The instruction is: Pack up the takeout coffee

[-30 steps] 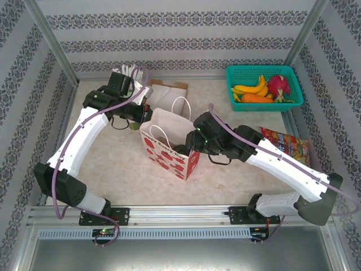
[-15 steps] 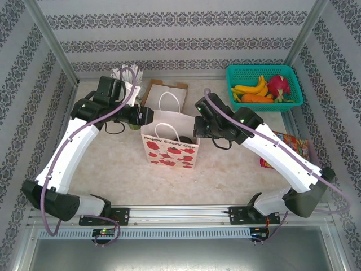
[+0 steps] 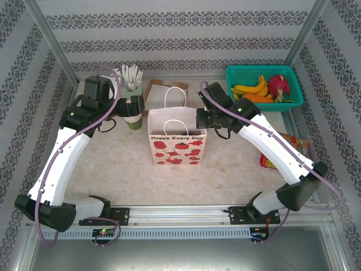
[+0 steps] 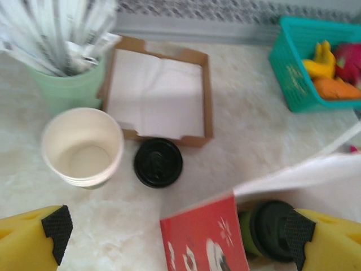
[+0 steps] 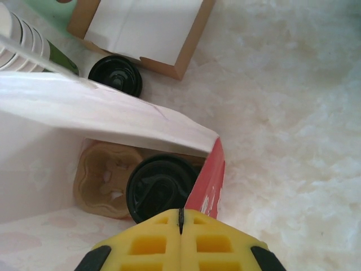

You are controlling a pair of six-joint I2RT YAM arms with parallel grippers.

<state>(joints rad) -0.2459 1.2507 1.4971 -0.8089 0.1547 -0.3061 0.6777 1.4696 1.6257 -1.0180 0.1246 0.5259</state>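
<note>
So the takeout coffee [image 5: 161,189] is sitting inside the white paper bag [image 3: 177,148] right now. The black lid is facing up and the cup is slotted into one pocket of a brown pulp carrier [image 5: 104,175] at the bottom. It's looking upright from the right wrist view, so I'd call that cup packed.

The left gripper [image 4: 177,228] is hanging wide open with nothing in it, over the cream cups just left of the bag. The right gripper [image 5: 180,217] is squeezed fully shut just above the lid, right against the red side panel. I can't tell if it's pinching paper or just closed on air.

Going by the layout, the step in hand is getting both arms clear of the bag without upsetting it. What I'd be doing:

- lifting the left gripper straight up and back first, jaws staying wide, so a pad isn't dragging the rim along
- using the right arm to steady that side wall and not pushing down – the lid is directly under the fingertips
- watching the stack of cream cups [image 4: 83,144] and the loose black lid [image 4: 158,162] just behind the bag, since both are in the left arm's way

A light bag like that is probably going to slide or fold at any sideways nudge.
</note>
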